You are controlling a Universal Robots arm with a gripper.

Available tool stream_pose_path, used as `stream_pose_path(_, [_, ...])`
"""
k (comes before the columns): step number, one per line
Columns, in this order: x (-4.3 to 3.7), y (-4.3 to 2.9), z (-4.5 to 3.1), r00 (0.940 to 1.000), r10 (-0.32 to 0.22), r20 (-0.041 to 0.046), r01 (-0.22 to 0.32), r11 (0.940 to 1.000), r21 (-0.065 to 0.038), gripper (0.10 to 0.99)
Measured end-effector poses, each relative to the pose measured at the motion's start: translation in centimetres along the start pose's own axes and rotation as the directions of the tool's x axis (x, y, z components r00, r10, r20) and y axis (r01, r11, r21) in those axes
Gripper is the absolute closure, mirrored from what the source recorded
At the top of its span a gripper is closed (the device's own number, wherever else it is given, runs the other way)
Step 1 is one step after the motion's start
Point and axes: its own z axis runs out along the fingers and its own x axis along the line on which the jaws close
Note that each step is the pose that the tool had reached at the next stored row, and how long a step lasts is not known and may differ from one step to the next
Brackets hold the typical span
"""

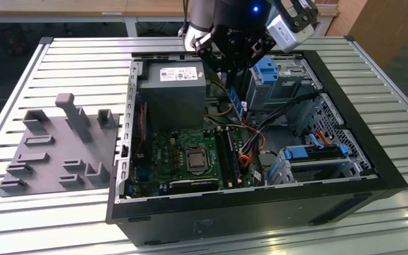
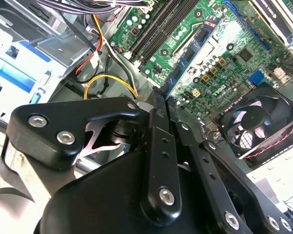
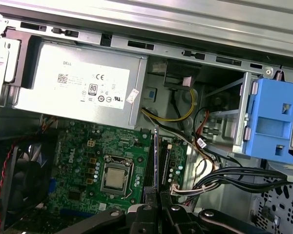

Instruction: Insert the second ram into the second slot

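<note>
My gripper hangs over the back of the open computer case, shut on the second ram, a thin blue-green strip pointing down toward the motherboard. In the second wrist view the ram runs out from the closed fingers over the board. In the first wrist view it shows edge-on as a thin line above the dark memory slots beside the processor socket. Whether it touches a slot I cannot tell.
A grey power supply sits by the slots on the exterior view's left. Blue drive brackets and black cable bundles crowd the right. A case fan sits at the board's edge. A grey fixture block lies outside the case.
</note>
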Motion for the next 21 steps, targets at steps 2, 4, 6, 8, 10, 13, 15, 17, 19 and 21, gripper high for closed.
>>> stream_pose_path(2, [0.0, 0.0, 0.04, 1.0, 0.0, 0.0001, 0.0, 1.0, 0.0, 0.949])
stream_pose_path(4, [0.0, 0.0, 0.08, 1.0, 0.001, 0.0001, -0.001, 1.0, 0.0, 0.949])
stream_pose_path(6, [0.0, 0.0, 0.12, 1.0, 0.003, 0.0001, -0.003, 1.0, 0.0, 0.949])
stream_pose_path(8, [0.0, 0.0, 0.17, 1.0, 0.007, 0.0003, -0.007, 1.0, 0.0, 0.949])
stream_pose_path(10, [0.0, -0.01, 0.21, 0.9999, 0.013, 0.0004, -0.013, 0.9999, 0.0, 0.949])
stream_pose_path(13, [0.01, -0.01, 0.32, 0.9998, 0.019, 0.0007, -0.019, 0.9998, 0.0, 0.949])
stream_pose_path(15, [0.01, -0.02, 0.38, 0.9998, 0.021, 0.0007, -0.021, 0.9998, 0.0, 0.949])
stream_pose_path(17, [0.01, -0.02, 0.44, 0.9998, 0.022, 0.0007, -0.022, 0.9998, 0.0, 0.949])
stream_pose_path(19, [0.01, -0.02, 0.49, 0.9997, 0.023, 0.0007, -0.023, 0.9997, 0.0, 0.949])
stream_pose_path(21, [0.01, -0.03, 0.54, 0.9997, 0.023, 0.0007, -0.023, 0.9997, 0.0, 0.949])
